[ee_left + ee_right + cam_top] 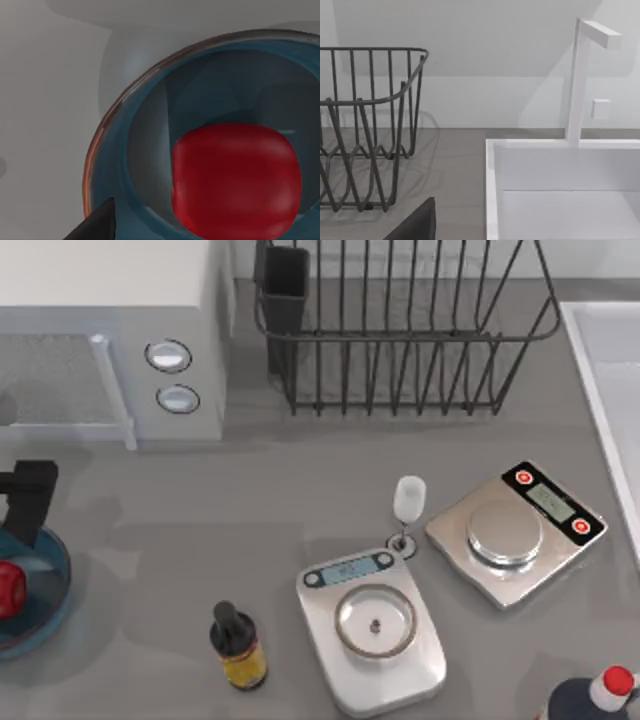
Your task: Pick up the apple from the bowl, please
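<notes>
The red apple (8,590) lies in the blue-teal bowl (45,605) at the table's far left edge. In the left wrist view the apple (235,180) sits large and close inside the bowl (145,125), off-centre toward one wall. My left gripper (25,502) hangs just above the bowl's far rim, a little behind the apple and apart from it. A dark tip of the left gripper (95,225) overlaps the bowl's rim. My right gripper (415,225) is parked off to the right, facing the rack and sink.
A microwave (110,330) stands behind the bowl, with a wire dish rack (400,330) to its right. A dropper bottle (237,645), two scales (372,625) (515,530), a white cup (409,498) and a red-capped dark bottle (600,695) fill the middle and right. A white sink (565,190) lies far right.
</notes>
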